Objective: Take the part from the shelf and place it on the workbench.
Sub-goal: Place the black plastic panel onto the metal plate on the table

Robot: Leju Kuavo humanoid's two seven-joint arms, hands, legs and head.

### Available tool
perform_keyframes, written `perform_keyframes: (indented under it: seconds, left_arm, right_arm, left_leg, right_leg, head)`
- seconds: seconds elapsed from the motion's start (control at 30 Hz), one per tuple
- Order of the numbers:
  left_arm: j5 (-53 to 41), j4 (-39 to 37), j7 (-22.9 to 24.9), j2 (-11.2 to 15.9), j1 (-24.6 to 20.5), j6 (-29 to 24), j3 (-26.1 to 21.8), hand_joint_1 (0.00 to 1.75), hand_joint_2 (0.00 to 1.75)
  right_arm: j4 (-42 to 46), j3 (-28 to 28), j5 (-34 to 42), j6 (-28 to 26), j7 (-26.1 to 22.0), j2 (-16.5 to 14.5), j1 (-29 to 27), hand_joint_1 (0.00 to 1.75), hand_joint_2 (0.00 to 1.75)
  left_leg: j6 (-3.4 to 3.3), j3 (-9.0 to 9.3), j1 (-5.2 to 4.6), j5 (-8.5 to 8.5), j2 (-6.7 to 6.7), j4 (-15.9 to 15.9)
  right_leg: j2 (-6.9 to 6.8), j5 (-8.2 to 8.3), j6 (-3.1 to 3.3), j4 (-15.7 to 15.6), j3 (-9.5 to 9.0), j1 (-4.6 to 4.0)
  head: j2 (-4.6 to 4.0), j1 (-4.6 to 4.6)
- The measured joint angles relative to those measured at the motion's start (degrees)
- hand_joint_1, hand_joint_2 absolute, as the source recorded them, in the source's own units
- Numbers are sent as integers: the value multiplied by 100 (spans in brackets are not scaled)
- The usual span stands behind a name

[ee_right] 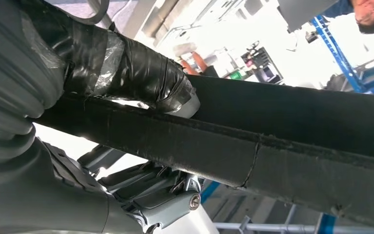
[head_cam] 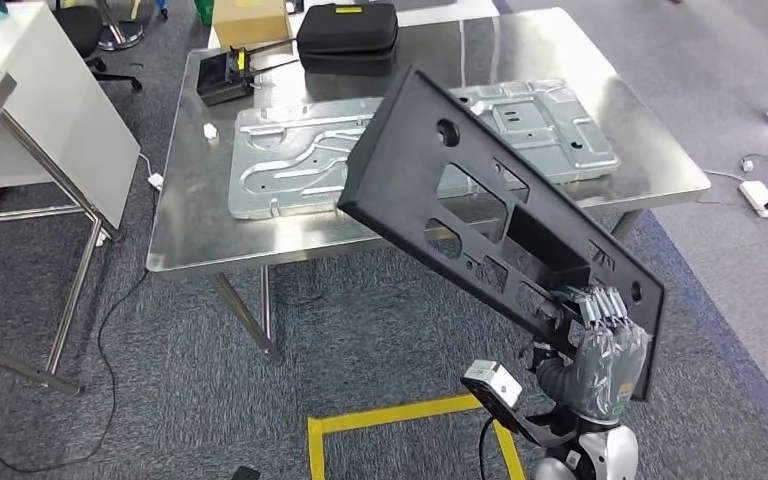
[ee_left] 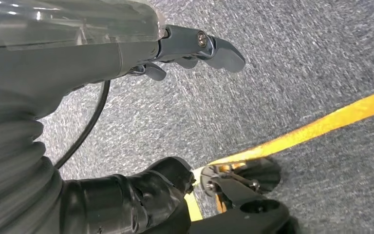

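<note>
Black plastic part (head_cam: 480,215) carried tilted toward the steel counter (head_cam: 660,170), centre frame.
Right hand (head_cam: 600,345), fingers (head_cam: 600,305) clamped on its lower-right edge, holds it; left hand (ee_left: 195,48) hangs with fingers loosely apart, gripping nothing.

You are looking at a matte black part (head_cam: 480,210), plain and unpatterned, with the robot's grey right hand (head_cam: 605,345) showing against it. In the right wrist view the thumb (ee_right: 141,73) is wearing glossy black tape. The workbench (head_cam: 190,200) is shining silver, and the stamped metal panel (head_cam: 300,160) lying on it is showing a paler, duller silver-grey. A black case (head_cam: 347,38) and a tan cardboard box (head_cam: 250,20) are sitting at the far edge. The carpet (head_cam: 380,330) is showing speckled blue-grey, crossed by yellow floor tape (head_cam: 400,415). The left hand (ee_left: 195,48) is appearing dark grey over that same carpet.
</note>
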State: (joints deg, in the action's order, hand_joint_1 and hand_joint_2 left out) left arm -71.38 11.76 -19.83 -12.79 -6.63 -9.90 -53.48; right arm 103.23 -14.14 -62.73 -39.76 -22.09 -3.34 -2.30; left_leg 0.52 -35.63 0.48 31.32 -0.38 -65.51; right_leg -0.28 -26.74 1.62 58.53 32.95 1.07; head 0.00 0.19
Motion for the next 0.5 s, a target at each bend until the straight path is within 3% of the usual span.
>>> perform_keyframes:
  seconds: [0.07,0.1,0.13,0.2,0.27,0.4,0.47,0.5]
  left_arm:
    - [-1,0,-4,0,9,19,0,0,175]
    - [-2,0,-6,0,17,26,0,0,175]
    - [-3,0,-8,0,22,32,0,0,175]
    - [-4,0,-13,0,21,38,1,0,175]
    - [-5,0,-17,1,8,39,2,0,175]
    - [-4,0,-22,3,9,42,15,0,175]
    - [-3,0,-23,1,5,47,24,0,175]
    - [-3,0,-23,0,1,50,30,0,175]
  right_arm:
    - [4,2,-1,1,-14,-8,-6,175,175]
    - [4,4,0,1,-19,-9,-9,175,175]
    - [4,6,1,1,-29,-10,-11,175,175]
    - [7,13,2,1,-73,-19,-10,175,175]
    - [14,20,3,1,-117,-37,-7,175,175]
    - [34,23,3,1,-132,-51,3,175,175]
    - [56,33,3,0,-124,-53,23,175,175]
    - [63,39,3,0,-117,-53,31,175,175]
  left_leg:
    - [32,-345,13,283,2,-731]
    - [38,-424,15,284,2,-888]
    - [36,-391,17,172,3,-812]
    - [-1,-48,16,-231,6,-89]
    - [-55,276,-6,-456,10,588]
    - [-162,347,-11,-487,3,784]
    - [-238,372,18,-518,8,841]
    - [-263,377,18,-520,12,850]
  right_leg:
    - [-8,-3,22,6,7,-11]
    - [-9,-7,26,8,5,-16]
    - [-7,-9,26,10,-1,-19]
    - [-1,-21,12,13,-27,-23]
    - [2,-35,-33,30,-32,-47]
    - [3,-52,-154,49,-13,-61]
    - [12,-251,-208,349,121,-54]
    - [18,-426,-228,675,276,-39]
  head:
    - [0,-2]
    - [0,-2]
    - [0,-2]
    - [0,-1]
    - [0,0]
    - [0,2]
    - [0,7]
    - [0,8]
